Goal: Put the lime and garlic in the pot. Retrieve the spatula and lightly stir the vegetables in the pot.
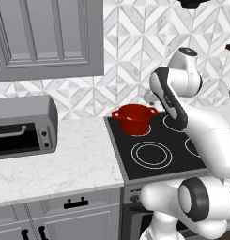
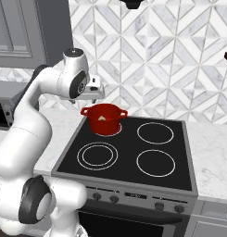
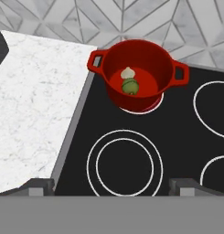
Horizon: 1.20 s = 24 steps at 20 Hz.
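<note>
left base view: the pot (image 1: 134, 118) sits on the stove's (image 1: 158, 150) back-left burner. right base view: the gripper (image 2: 95, 92) hovers above it. hand view: jaws wide and empty, lime (image 3: 130, 86) and garlic (image 3: 127, 72) already inside; fetching the spatula seems next.

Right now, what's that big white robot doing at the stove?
The robot is cooking. Its claw is open and holding nothing, up above the stovetop. The red pot sits on the back left burner, and the lime and the garlic are already inside it, side by side on the bottom. Stirring them with a spatula is not done yet.
</note>
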{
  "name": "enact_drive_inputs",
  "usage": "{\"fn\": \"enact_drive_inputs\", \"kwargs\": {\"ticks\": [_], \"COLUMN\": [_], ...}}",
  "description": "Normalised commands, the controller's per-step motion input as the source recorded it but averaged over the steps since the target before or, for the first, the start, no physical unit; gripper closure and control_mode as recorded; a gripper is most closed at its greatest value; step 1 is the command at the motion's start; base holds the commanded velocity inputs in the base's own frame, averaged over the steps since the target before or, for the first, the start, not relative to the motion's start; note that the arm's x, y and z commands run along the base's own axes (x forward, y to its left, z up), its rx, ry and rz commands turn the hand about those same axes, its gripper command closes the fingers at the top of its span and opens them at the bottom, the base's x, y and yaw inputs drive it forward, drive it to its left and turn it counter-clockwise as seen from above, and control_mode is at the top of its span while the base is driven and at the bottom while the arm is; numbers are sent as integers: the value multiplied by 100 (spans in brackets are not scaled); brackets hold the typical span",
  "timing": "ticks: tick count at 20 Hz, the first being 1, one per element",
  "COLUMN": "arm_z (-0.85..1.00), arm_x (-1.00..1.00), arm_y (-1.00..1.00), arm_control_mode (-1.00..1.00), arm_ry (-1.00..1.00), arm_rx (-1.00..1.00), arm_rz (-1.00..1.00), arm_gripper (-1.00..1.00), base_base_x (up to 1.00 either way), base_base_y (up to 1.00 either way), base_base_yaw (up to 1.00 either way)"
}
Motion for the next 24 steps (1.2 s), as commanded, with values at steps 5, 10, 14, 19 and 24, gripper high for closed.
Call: {"fn": "enact_drive_inputs", "kwargs": {"ticks": [5,10,14,19,24], "arm_z": [0,0,-11,0,0], "arm_x": [0,0,-14,0,0], "arm_y": [0,0,-19,0,0], "arm_control_mode": [-100,-100,100,100,100], "arm_ry": [0,0,0,0,0], "arm_rx": [0,0,1,0,0], "arm_rz": [0,0,-1,0,0], "arm_gripper": [-100,-100,-100,-100,-100], "base_base_x": [0,0,-7,-43,-35], "base_base_y": [0,0,-25,-100,-100], "base_base_yaw": [0,0,-3,-12,-10]}}
